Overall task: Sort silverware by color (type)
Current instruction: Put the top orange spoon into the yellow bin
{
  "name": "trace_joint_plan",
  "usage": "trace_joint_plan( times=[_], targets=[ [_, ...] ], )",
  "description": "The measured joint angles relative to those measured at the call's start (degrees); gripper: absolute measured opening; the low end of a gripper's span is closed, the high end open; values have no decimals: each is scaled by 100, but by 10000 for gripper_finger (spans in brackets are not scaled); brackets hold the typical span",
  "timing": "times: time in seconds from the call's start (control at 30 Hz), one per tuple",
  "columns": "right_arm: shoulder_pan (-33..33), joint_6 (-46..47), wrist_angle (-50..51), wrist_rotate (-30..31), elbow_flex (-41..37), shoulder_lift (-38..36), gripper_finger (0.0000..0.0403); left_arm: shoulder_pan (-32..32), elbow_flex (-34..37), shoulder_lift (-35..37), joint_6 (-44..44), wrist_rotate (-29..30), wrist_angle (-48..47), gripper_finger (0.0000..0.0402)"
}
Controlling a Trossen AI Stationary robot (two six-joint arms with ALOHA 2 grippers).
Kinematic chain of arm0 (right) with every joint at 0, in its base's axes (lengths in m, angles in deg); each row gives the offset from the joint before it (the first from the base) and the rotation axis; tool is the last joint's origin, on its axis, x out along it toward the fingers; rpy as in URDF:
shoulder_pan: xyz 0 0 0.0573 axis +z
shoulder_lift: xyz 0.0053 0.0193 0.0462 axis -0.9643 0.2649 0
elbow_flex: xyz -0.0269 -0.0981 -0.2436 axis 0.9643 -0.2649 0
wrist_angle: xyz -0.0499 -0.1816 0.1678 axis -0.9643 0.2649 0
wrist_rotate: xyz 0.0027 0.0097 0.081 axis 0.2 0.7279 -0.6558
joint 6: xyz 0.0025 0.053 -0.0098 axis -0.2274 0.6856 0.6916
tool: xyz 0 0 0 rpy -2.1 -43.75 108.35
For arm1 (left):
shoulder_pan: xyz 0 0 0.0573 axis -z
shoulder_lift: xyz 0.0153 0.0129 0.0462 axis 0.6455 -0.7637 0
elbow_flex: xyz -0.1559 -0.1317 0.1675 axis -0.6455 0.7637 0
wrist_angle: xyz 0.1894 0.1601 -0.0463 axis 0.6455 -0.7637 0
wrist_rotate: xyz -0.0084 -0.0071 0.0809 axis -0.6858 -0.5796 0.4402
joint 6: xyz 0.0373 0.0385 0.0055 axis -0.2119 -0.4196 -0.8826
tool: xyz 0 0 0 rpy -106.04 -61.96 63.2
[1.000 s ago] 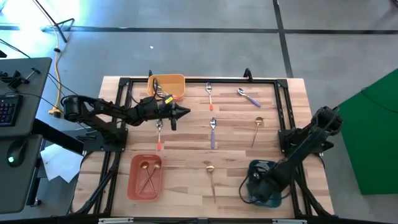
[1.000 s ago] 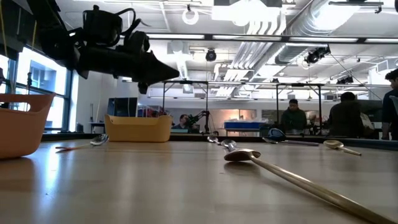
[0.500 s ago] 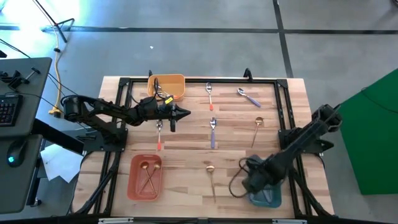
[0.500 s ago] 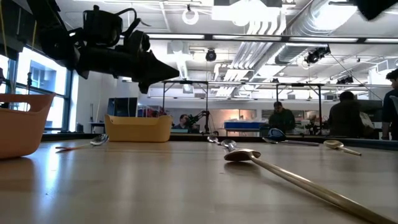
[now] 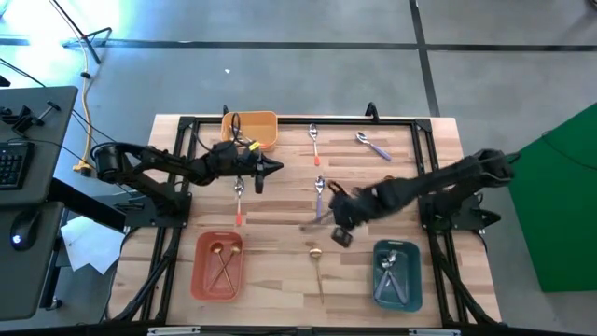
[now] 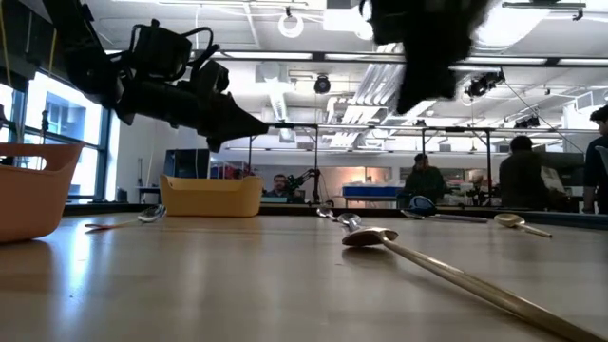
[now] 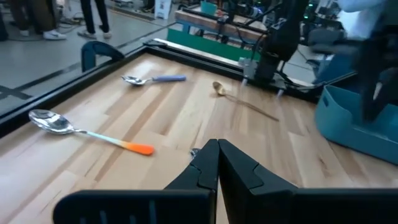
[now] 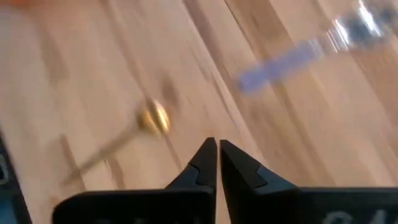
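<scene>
While the left gripper (image 5: 276, 167) hangs over the table's far-left part, just in front of the orange bin (image 5: 252, 130), its fingers (image 7: 214, 163) are pressed together on nothing. Just beside its tip, toward the near edge, a red-handled spoon (image 5: 239, 199) lies on the wood.

Reaching in from the right edge, the right gripper (image 5: 322, 221) is above the middle of the table, its fingers (image 8: 214, 163) closed with nothing between them. It sits over the handle end of a blue-handled spoon (image 5: 319, 190), though the blur there makes it hard to tell how near it is to the spoon.

Along the far edge lie another red-handled spoon (image 5: 314, 140), near the middle, and a second blue-handled spoon (image 5: 373, 144), toward the far-right corner. One gold spoon (image 5: 385, 195) lies by the right edge, and another gold spoon (image 5: 317, 265) lies near the near edge at the middle.

At the near-left corner the red bin (image 5: 200, 271) holds two gold spoons (image 5: 222, 264), crossed. At the near-right corner the teal bin (image 5: 417, 277) holds silver spoons (image 5: 390, 274); their handle colour does not show clearly.

From the low view, people (image 6: 426, 180) show in the room beyond the table's far edge.
</scene>
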Motion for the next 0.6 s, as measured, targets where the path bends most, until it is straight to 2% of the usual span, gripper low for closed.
trace_joint_plan(
  times=[0.13,0.2,0.27,0.47,0.6],
  targets=[
    [-875,-1361,-2317,-1157,-852,0,2,-125,0,0,-105,-132,34,0],
    [-1307,-1695,-3207,-1660,-1312,2,1,-260,0,0,-98,-141,162,0],
    [-1730,-1865,-3915,-1871,-1678,3,1,-414,-1,0,-50,-201,221,0],
    [-2665,-2031,-4357,-1803,-2027,3,0,-825,0,0,47,-445,175,0],
    [-3045,-2006,-4009,-1486,-1823,4,0,-1072,0,0,50,-454,172,0]
  ],
)
